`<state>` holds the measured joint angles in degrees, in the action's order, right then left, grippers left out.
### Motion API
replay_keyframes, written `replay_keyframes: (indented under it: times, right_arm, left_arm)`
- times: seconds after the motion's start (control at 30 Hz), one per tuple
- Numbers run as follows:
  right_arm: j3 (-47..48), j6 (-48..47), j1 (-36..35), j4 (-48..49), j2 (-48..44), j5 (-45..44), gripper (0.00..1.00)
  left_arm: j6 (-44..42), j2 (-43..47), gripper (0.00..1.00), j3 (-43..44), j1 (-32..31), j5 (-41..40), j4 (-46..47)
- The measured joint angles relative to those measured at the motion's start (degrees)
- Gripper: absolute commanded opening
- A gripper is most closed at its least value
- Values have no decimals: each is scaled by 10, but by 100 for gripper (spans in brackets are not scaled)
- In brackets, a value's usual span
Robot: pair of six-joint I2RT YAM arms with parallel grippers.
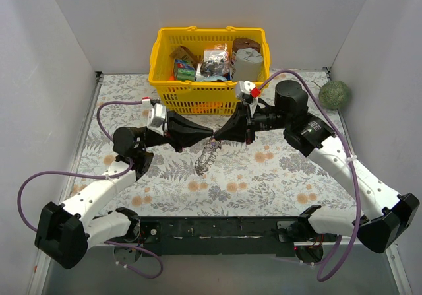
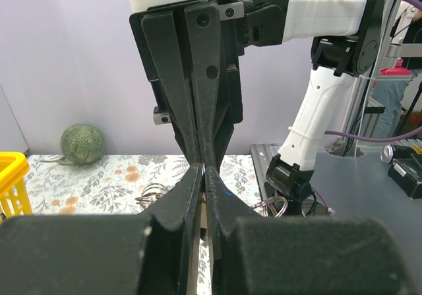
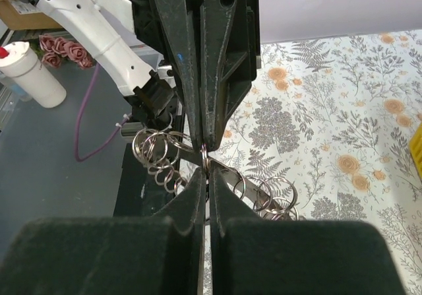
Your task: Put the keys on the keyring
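The keyring (image 1: 208,155) is a metal loop strung with several small silver split rings. It hangs over the floral table mat between my two grippers, which meet tip to tip. My left gripper (image 1: 211,137) is starting to open on the left, and my right gripper (image 1: 220,135) is shut on it from the right. In the right wrist view my fingers (image 3: 206,160) pinch the loop, with rings (image 3: 267,193) fanning out to both sides. In the left wrist view my tips (image 2: 203,170) touch the right gripper's tips, and rings (image 2: 153,195) peek out behind. No keys with coloured heads show.
A yellow basket (image 1: 165,77) full of packets and a jar stands at the back centre, just behind the grippers. A green ball (image 1: 334,94) lies at the back right. The white walls close in on the left and right.
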<state>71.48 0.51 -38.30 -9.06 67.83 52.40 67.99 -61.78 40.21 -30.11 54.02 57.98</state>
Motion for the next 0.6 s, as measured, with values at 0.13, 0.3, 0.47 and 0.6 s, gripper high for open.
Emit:
replay_keyframes:
  times: [0.13, 0.3, 0.47, 0.6]
  right_arm:
    - [16, -18, 0, -34, 6, -13, 1]
    - [62, -60, 0, -111, 32, -44, 1]
    - [127, -115, 0, -216, 73, -81, 1]
    - [175, -163, 0, -299, 104, -111, 1]
  left_arm:
    - [-34, 12, 34, 10, 0, 2, -54]
    - [-102, 32, 49, 49, -1, 7, -162]
    - [-185, 30, 52, 131, -1, 11, -317]
    - [-256, 7, 53, 204, -1, 19, -450]
